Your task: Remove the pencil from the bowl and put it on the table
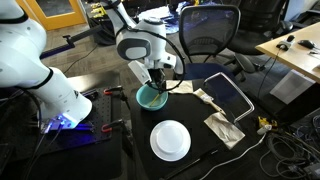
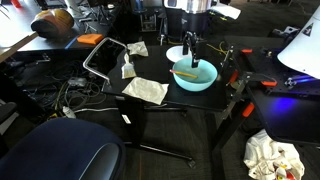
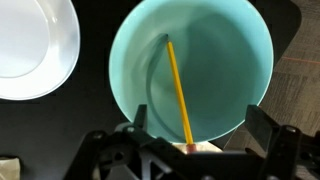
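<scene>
- Now the gripper (image 3: 200, 120) hangs low over the bowl (image 3: 130, 40), its jaws spread wide and holding nothing.
- In the wrist view one dark finger shows on each side of the near rim, and the pencil's near end lies between them. Whether either finger touches the bowl cannot be told.
- The pencil (image 3: 177, 90) is a thin yellow stick lying inside the bowl. It slants from deep in the pale teal hollow up toward the near rim.
- In an exterior view the pencil (image 2: 185, 72) shows as a yellow line across the bowl's inside, right under the fingers.
- The bowl stands upright on the black table (image 2: 180, 100).
- A white plate (image 3: 30, 50) sits just beside the bowl, with a narrow strip of black top between the two.
- In an exterior view the plate (image 1: 170, 140) lies nearer the camera than the bowl, and the white arm bends down over the bowl from behind.
- Crumpled paper napkins (image 1: 222, 128) and a pale-bristled paintbrush lie further along the table, one of the napkins close beside the bowl.
</scene>
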Controlling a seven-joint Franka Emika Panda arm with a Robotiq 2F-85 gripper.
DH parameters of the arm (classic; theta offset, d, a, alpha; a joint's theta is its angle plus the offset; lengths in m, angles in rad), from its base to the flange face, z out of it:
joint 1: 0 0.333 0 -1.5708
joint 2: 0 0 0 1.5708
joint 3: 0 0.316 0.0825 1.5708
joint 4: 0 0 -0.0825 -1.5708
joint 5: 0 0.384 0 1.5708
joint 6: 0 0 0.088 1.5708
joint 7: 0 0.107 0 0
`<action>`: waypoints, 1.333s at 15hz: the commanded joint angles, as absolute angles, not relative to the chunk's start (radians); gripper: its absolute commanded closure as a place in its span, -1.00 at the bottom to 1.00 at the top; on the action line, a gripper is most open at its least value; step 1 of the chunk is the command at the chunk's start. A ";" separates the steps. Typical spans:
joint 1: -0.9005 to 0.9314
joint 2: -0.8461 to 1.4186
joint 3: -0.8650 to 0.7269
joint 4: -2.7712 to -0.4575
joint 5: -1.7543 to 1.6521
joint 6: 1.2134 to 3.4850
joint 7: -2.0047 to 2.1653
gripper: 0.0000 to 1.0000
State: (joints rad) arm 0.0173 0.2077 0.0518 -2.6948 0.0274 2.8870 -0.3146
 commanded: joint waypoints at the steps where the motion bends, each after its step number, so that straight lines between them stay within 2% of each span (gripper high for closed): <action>1: -0.047 0.309 0.096 -2.646 0.033 2.974 -0.349 -1.00; 10: -0.223 0.473 0.215 -2.532 0.021 2.996 -0.362 -1.00; 11: -0.231 0.484 0.221 -2.525 0.017 2.995 -0.361 -0.50; 12: -0.231 0.491 0.219 -2.522 0.010 2.993 -0.356 -0.47; 20: -0.226 0.447 0.233 -2.568 0.013 3.004 -0.321 0.72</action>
State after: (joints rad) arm -0.2126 0.4934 0.2119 -2.5258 0.0138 2.9796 -0.3342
